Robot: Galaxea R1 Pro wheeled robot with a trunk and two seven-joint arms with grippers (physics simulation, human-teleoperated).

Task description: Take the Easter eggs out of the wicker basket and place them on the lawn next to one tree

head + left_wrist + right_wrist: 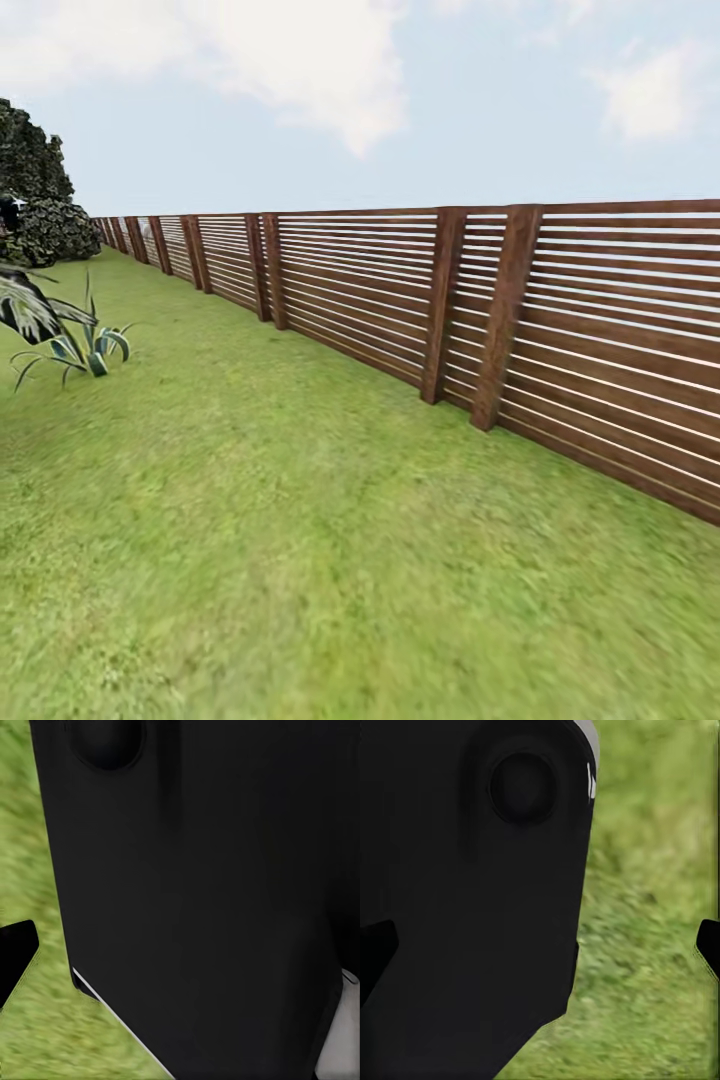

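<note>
The lawn [300,520] spreads bright green across the head view. The Easter eggs and the wicker basket are out of view. In the left wrist view my left gripper [180,952] hangs in front of the robot's black body [210,885], with one dark fingertip [15,952] at the picture's edge over grass. In the right wrist view my right gripper [540,945] is open, its fingertips [709,945] far apart at the two edges with nothing between them. Grass [652,967] lies beyond it.
A brown horizontal-slat fence [600,320] runs along the right and recedes to the far left. A spiky striped plant [90,345] and a palm frond [25,305] stand at the left. Dark shrubbery [35,200] rises behind them. Open grass lies ahead.
</note>
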